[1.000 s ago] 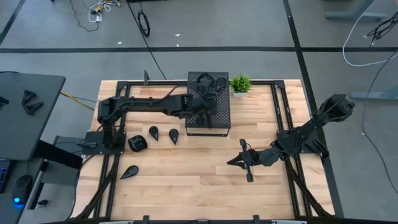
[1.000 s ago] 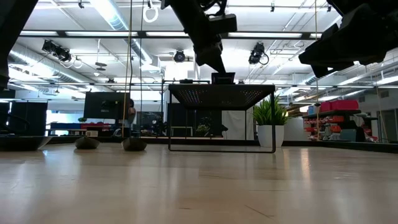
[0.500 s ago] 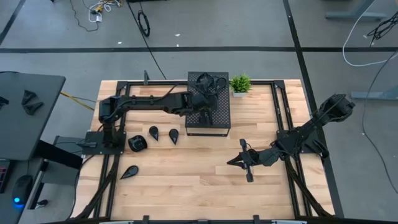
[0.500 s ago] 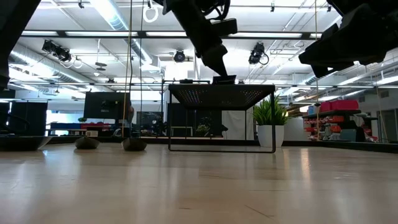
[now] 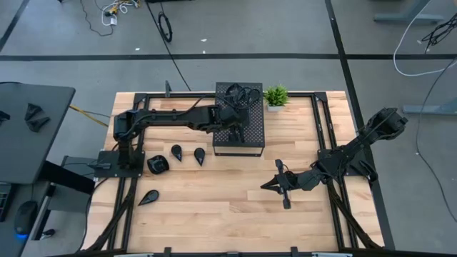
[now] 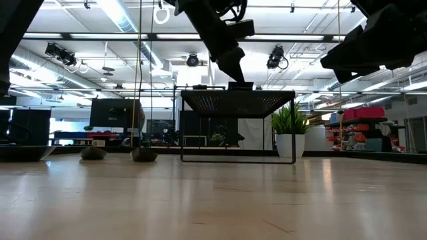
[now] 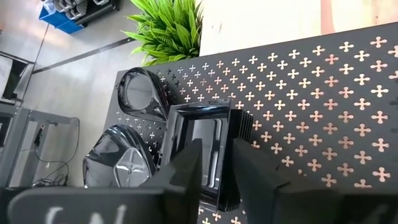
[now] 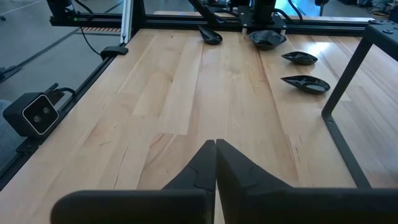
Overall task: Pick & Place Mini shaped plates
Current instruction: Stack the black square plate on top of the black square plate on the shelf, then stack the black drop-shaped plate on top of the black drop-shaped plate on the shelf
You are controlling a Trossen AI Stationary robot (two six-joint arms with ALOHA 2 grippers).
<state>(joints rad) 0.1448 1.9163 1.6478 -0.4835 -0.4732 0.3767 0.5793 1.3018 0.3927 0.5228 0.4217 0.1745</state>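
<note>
The left gripper [image 7: 214, 165] now sits lower over the perforated box [image 5: 250, 132], its fingers parting around the square plate [image 7: 199, 140] resting there.

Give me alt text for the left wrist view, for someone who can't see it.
The left pincer hovers over the black perforated box, its fingers slightly apart astride the rim of a square mini plate resting on the box top. Two rounded mini plates lie beside it, with a green potted plant beyond the box's edge.
</note>
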